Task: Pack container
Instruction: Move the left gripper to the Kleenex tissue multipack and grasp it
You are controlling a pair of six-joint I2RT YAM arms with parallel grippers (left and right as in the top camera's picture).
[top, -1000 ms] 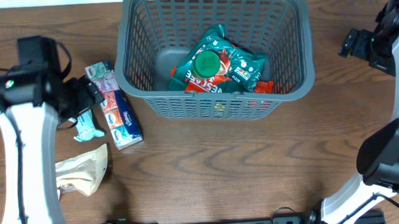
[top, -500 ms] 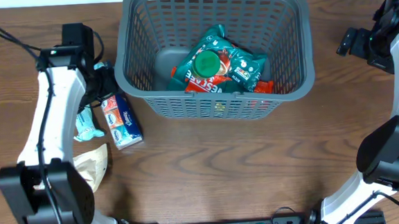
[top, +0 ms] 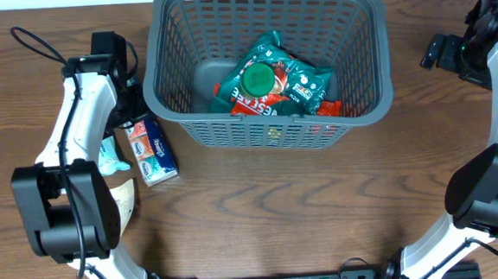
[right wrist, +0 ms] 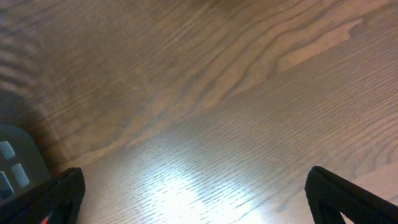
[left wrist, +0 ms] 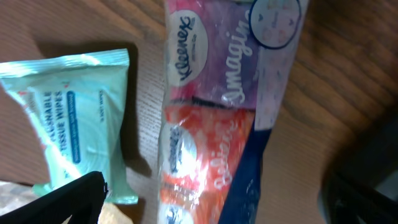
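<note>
The dark grey basket [top: 270, 125] stands at the top middle of the table and holds red-and-green snack packs [top: 273, 84]. A Kleenex tissue multipack [top: 152, 150] lies left of it and fills the left wrist view [left wrist: 217, 124]. A teal wipes pack [top: 108, 155] lies beside it, also in the left wrist view [left wrist: 68, 118]. My left gripper [top: 126, 108] is open, low over the top end of the tissue pack, its fingers astride it [left wrist: 211, 199]. My right gripper [top: 441, 52] is open and empty over bare table right of the basket.
A crumpled tan paper bag [top: 119, 204] lies below the wipes pack, partly under my left arm. The basket's left wall is close beside my left gripper. A corner of the basket shows at the left edge of the right wrist view [right wrist: 15, 165].
My left arm swung up and right from the far left until the gripper came over the top end of the tissue pack. The right arm barely moved.
</note>
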